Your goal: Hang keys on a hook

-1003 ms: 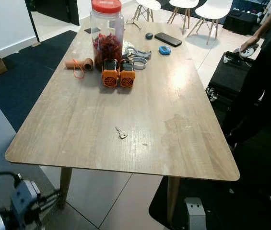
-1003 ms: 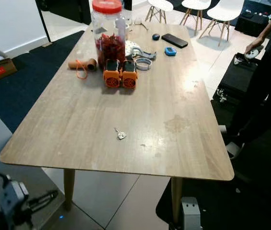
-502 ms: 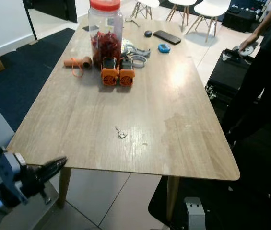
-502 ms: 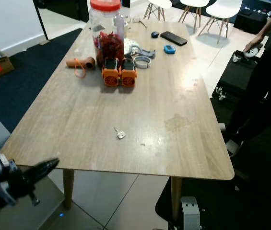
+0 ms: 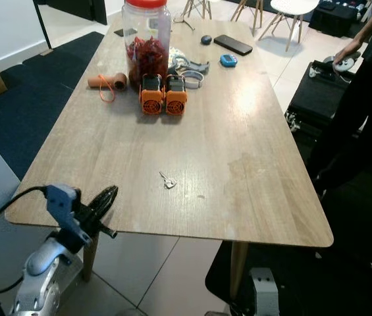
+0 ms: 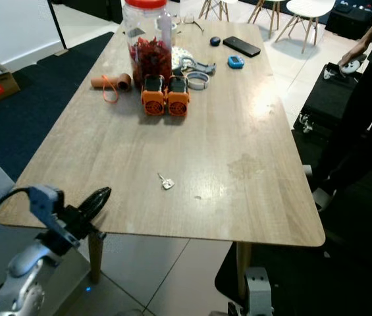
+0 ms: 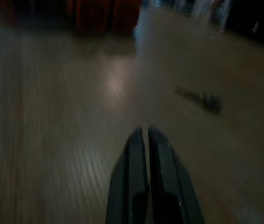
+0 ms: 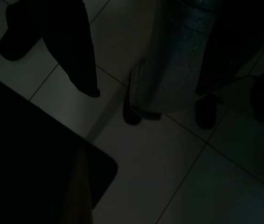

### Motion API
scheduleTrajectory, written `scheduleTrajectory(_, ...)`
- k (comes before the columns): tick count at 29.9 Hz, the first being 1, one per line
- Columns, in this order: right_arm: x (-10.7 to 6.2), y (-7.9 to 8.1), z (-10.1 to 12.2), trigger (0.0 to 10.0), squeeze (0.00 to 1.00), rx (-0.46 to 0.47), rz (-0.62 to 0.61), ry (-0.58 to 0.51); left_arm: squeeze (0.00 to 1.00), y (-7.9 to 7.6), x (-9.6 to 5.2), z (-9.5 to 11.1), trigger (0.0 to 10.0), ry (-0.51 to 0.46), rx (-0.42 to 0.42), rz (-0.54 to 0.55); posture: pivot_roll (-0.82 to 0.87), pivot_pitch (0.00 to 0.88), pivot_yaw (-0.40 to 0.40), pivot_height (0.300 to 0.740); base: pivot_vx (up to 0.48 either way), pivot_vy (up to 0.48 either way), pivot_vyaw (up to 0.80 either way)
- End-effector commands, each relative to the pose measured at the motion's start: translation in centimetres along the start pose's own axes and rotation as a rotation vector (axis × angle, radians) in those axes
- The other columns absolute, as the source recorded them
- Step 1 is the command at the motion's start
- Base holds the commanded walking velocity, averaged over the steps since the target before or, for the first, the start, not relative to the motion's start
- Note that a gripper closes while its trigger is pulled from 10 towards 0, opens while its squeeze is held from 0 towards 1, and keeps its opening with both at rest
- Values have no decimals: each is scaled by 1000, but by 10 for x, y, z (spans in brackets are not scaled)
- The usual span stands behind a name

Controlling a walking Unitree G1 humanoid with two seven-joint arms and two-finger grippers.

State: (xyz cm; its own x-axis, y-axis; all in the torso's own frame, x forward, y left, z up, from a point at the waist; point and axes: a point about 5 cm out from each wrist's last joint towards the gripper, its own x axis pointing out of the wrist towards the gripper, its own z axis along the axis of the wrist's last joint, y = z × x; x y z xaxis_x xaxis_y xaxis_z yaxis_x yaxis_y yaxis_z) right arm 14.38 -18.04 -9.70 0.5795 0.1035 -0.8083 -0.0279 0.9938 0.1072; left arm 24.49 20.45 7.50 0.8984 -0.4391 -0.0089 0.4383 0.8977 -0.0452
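Observation:
A small silver set of keys [image 5: 167, 181] lies flat on the wooden table [image 5: 238, 164], a little in front of its middle. My left gripper [image 5: 106, 196] is raised at the table's front left corner, its black fingers shut with nothing between them, pointing toward the keys and well short of them. In the left wrist view the shut left gripper [image 7: 146, 130] hovers low over the tabletop, and the keys [image 7: 206, 99] appear blurred ahead and to one side. My right arm hangs idle over dark floor tiles [image 8: 160, 154].
At the table's far end stand a red-lidded jar [image 5: 147, 39], two orange devices [image 5: 162, 102], a twine roll [image 5: 106, 82], tape rolls and a phone [image 5: 232, 45]. A person in black [image 5: 370, 85] stands at the right beside a black case [image 5: 314, 99].
My left arm has swung up from below the table's edge, and its gripper now sits at the front left corner. The keys have not moved.

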Motion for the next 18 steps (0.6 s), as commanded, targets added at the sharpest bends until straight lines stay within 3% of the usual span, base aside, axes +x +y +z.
scheduleTrajectory(1, 0, 0, -2, 10000, 0, 1, -4, 16, 0, -6, 1, -26, 10000, 111, -14, 54, 120, 47, -74, 740, 0, 0, 0)
scheduleTrajectory(8, 1, 1, 1, 10000, 0, -1, -5, 13, 0, -12, 11, -21, 10000, 60, 1, 63, 116, 39, -75, 740, 0, 0, 0)
scheduleTrajectory(11, 1, 0, 1, 10000, 0, -3, -6, 11, 0, -19, 15, -14, 10000, 12, -7, 9, 116, 36, -75, 740, 0, 0, 0)
scheduleTrajectory(14, 1, -1, 3, 10000, 0, -6, -6, 8, 0, -42, 23, -4, 10000, -14, 29, -147, 119, 34, -76, 740, 0, 0, 0)
scheduleTrajectory(16, 1, -1, 3, 10000, 0, -6, -6, 8, 0, -42, 23, -4, 10000, -14, 29, -147, 119, 34, -76, 740, 0, 0, 0)
scheduleTrajectory(18, 1, -2, 4, 10000, 0, -9, -4, 7, 0, -57, 30, 0, 10000, -23, 74, -232, 122, 32, -77, 740, 0, 0, 0)
